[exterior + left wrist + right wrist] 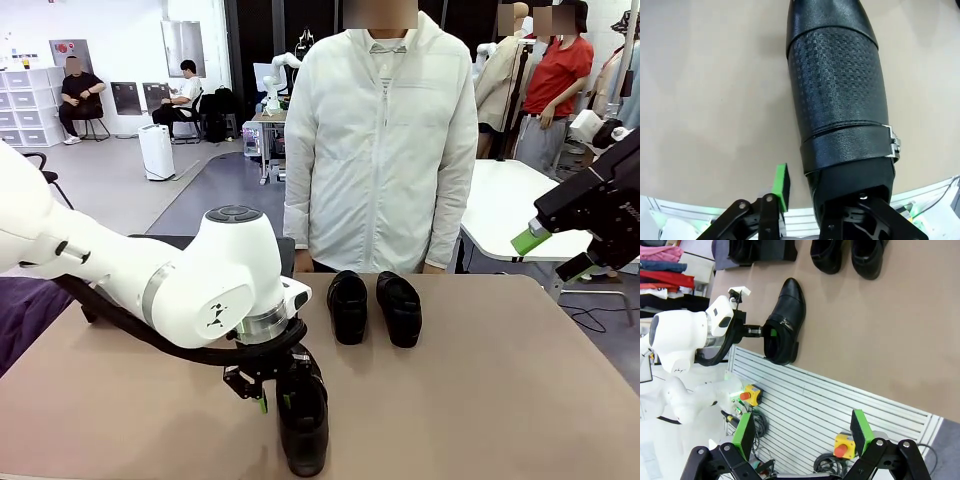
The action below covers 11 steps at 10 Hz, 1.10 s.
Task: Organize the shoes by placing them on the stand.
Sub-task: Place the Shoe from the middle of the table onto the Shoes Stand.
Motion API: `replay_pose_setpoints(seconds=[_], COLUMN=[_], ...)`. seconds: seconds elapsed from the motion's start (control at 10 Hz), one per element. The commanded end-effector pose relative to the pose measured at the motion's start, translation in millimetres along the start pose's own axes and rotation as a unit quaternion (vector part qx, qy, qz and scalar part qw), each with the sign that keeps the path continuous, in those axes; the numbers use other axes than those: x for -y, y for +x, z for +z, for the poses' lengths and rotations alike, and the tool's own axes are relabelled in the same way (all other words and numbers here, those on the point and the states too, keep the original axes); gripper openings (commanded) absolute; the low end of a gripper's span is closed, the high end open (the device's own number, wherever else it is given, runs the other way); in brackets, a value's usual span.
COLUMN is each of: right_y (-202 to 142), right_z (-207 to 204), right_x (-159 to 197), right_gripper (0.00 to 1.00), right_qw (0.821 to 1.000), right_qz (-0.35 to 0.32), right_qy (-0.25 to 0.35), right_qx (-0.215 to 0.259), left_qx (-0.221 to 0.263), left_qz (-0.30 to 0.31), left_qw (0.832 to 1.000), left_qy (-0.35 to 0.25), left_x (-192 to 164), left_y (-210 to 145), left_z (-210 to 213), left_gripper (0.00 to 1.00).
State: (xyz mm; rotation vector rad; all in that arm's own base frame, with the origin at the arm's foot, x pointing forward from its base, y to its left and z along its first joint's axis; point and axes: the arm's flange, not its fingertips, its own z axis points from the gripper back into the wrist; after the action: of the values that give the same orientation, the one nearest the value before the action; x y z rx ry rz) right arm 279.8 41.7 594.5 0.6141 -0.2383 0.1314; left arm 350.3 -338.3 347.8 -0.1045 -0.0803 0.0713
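- Right gripper (pixel 802 430), jaws wide, over white slats (pixel 840 397).
- Left gripper (pixel 767 332) at the heel opening of a black shoe (pixel 789 307) on the tan table (pixel 885 335).
- Two more shoes (pixel 827 255) beyond.

Left claw (pixel 820 195): one finger hidden inside shoe (pixel 840 90); shoe toe cut by top edge.

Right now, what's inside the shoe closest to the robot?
One finger of the left hand appears to reach into that shoe; the hand's other green pad sits outside the side wall. Deeper inside, the upper covers everything, so I can't tell.
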Motion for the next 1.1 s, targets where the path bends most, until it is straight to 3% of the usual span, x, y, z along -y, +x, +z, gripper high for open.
replay_pose_setpoints(seconds=[0.0, 0.2, 0.3, 0.7, 1.0], right_y=[2, 2, 2, 2, 2], right_z=[3, 3, 3, 3, 3], right_x=[-1, -1, -1, -1, -1], right_gripper=[1.00, 1.00, 1.00, 1.00, 1.00], right_qw=[1.000, 1.000, 1.000, 1.000, 1.000], right_qz=[-0.002, -0.002, -0.002, -0.002, -0.002], right_qy=[0.010, 0.010, 0.010, 0.010, 0.010], right_qx=[-0.002, -0.002, -0.002, -0.002, -0.002], left_qx=[0.014, 0.018, 0.042, 0.151, 0.255], left_qz=[0.000, -0.007, -0.009, -0.110, -0.054], left_qw=[1.000, 1.000, 0.999, 0.982, 0.965], left_qy=[0.011, 0.014, 0.025, -0.004, -0.020], left_x=[9, 12, 17, 9, -17], left_y=[0, -3, -8, -49, -29], left_z=[-3, 1, 12, 141, 170], left_gripper=[0.00, 0.00, 0.00, 0.00, 0.00])
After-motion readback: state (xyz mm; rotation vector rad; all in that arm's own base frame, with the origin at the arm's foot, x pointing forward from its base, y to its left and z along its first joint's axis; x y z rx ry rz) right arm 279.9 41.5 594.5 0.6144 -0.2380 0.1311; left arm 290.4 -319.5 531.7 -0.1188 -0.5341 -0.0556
